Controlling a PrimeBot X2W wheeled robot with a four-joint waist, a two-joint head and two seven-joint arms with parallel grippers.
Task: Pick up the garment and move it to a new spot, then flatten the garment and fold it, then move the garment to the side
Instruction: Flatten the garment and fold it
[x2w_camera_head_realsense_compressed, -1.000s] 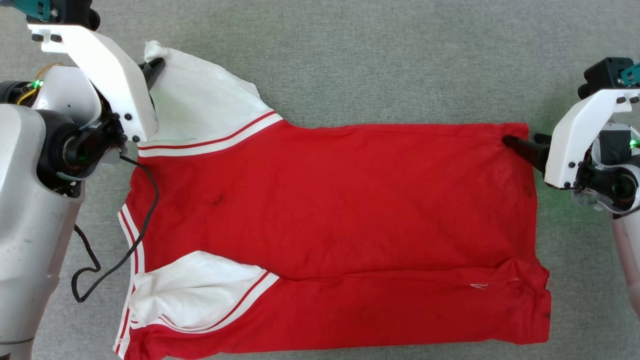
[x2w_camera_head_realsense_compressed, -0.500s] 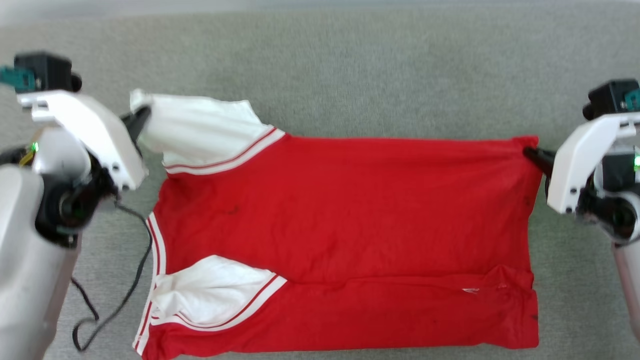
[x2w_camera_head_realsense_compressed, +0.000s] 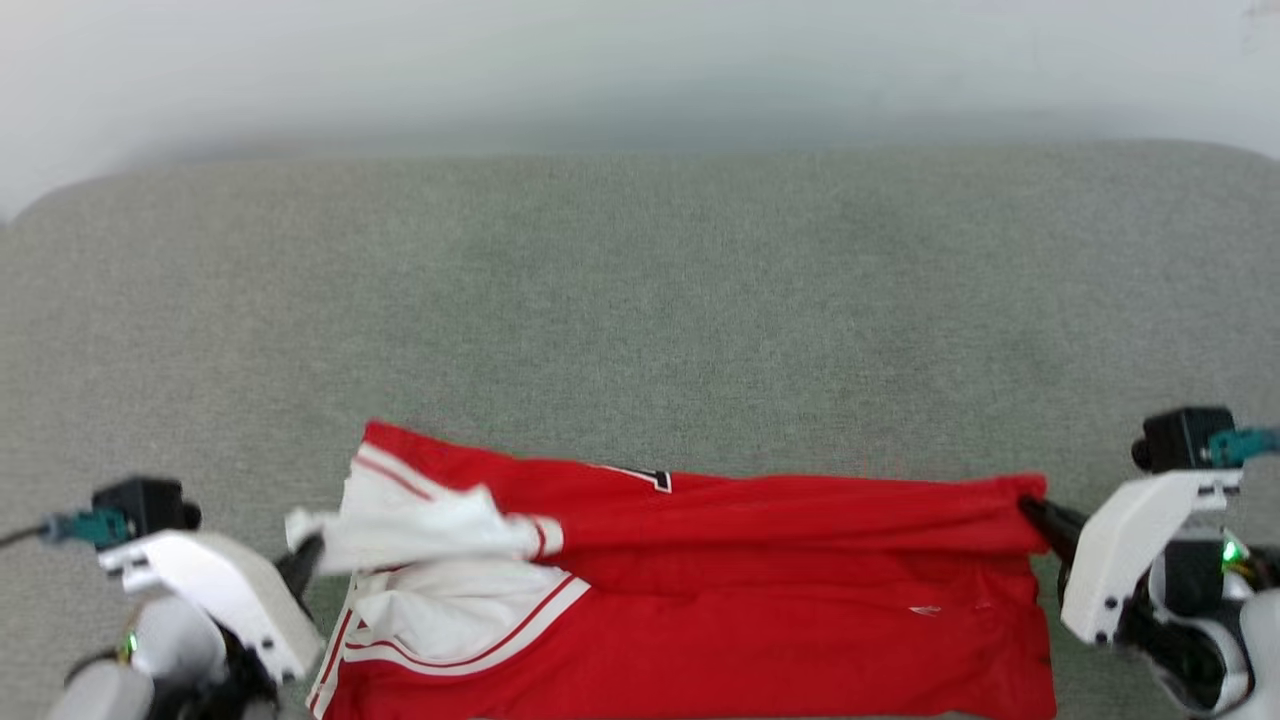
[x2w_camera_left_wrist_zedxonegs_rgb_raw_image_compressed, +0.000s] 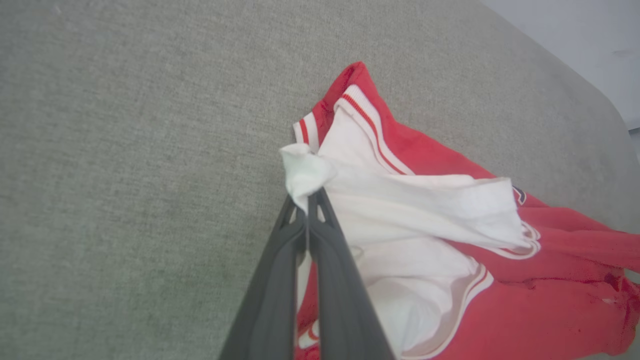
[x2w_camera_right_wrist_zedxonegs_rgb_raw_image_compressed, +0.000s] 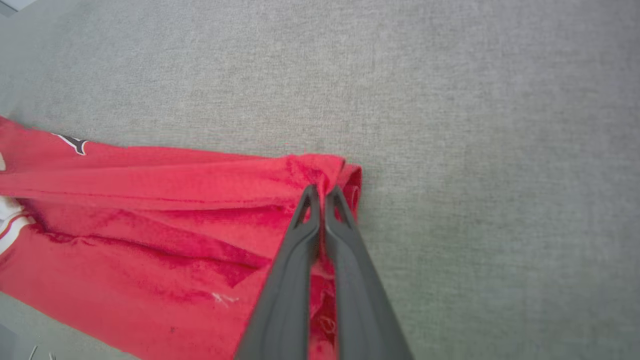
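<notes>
The red jersey (x2w_camera_head_realsense_compressed: 760, 600) lies across the near part of a grey cloth-covered surface (x2w_camera_head_realsense_compressed: 640, 300), which runs on bare past the jersey's far edge. The jersey's near edge is cut off by the bottom of the head view.

At the jersey's left end, the left gripper (x2w_camera_head_realsense_compressed: 305, 550) has its two dark fingers pressed together on the tip of a white sleeve (x2w_camera_head_realsense_compressed: 420, 525), and a small tuft of white cloth sticks out past the fingertips. At the jersey's right end, the right gripper (x2w_camera_head_realsense_compressed: 1035, 510) is clamped on the far red corner, which bunches around its tips.

Between the two grips the jersey's far side forms a taut, folded ridge. Whether that ridge is clear of the layer under it cannot be told. A second white sleeve with striped trim lies beneath the first, partly covered by it.

Of the lettering, a small black, white-edged corner (x2w_camera_head_realsense_compressed: 655, 478) peeks out at the far fold; the rest is hidden. Beyond the jersey, the pale background (x2w_camera_head_realsense_compressed: 640, 60) is blurred.
</notes>
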